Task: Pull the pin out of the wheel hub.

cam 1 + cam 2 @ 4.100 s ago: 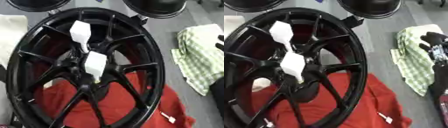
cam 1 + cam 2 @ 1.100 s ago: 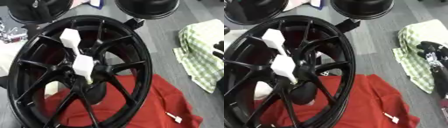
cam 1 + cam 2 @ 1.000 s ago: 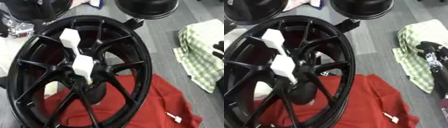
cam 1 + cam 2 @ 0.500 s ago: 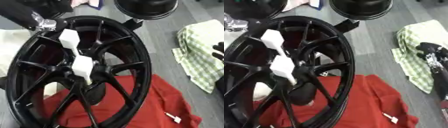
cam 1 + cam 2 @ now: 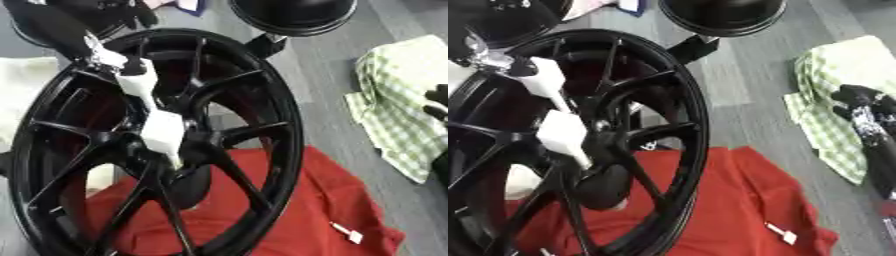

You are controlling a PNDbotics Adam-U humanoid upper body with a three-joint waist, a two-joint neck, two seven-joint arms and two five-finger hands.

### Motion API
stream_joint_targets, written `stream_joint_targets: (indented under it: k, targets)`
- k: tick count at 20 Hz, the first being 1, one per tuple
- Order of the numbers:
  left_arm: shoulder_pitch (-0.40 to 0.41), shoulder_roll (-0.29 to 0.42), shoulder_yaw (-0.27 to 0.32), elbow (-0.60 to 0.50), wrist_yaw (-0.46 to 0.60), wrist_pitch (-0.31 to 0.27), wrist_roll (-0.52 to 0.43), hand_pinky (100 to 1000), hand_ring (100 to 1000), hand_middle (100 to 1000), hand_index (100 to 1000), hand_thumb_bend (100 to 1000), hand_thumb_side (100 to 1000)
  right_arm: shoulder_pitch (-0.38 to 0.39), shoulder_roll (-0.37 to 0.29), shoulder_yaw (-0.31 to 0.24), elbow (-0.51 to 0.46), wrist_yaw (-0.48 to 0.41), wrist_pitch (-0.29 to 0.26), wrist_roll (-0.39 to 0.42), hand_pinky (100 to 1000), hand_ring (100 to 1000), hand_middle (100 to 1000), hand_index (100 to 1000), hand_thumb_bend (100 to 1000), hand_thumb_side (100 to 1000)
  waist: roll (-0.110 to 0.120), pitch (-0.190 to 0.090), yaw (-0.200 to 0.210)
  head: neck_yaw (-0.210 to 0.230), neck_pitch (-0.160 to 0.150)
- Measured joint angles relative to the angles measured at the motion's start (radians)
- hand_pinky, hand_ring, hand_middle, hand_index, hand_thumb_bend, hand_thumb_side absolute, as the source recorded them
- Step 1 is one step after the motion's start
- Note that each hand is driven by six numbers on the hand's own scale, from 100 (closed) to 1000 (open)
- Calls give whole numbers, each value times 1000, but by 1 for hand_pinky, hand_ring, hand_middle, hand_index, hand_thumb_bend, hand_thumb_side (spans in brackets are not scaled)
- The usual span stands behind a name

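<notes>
Left hand (image 5: 105,47) is seen at the top end of the white pin (image 5: 150,112); whether its fingers are closed cannot be told. The pin's long axis runs 11 to 5 o'clock, lower end seated in the black wheel hub (image 5: 188,142). Red cloth (image 5: 297,210) lies beneath. Right hand (image 5: 868,120) rests at 3 o'clock on the checked cloth (image 5: 394,100), fingers curled, nothing gripped.

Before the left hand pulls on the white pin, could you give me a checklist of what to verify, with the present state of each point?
1. Left hand has reached the top of the white pin: ok.
2. Fingers closed round the pin: cannot tell, the hand shows only as a dark shape.
3. Pin seated at the wheel hub: ok, not yet pulled.
4. Wheel rests on the red cloth: ok.
5. Right hand away from the wheel, over the green checked cloth: ok.
</notes>
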Motion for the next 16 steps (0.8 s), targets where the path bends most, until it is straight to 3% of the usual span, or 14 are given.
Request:
stream_joint_targets:
  k: [16]
  targets:
    - [12, -33, -29, 74, -93, -54, -7, 896, 923, 896, 951, 496, 513, -17, 22, 0, 0, -5, 15, -1, 890, 900, 690, 749, 100, 554, 4, 19, -17, 17, -9]
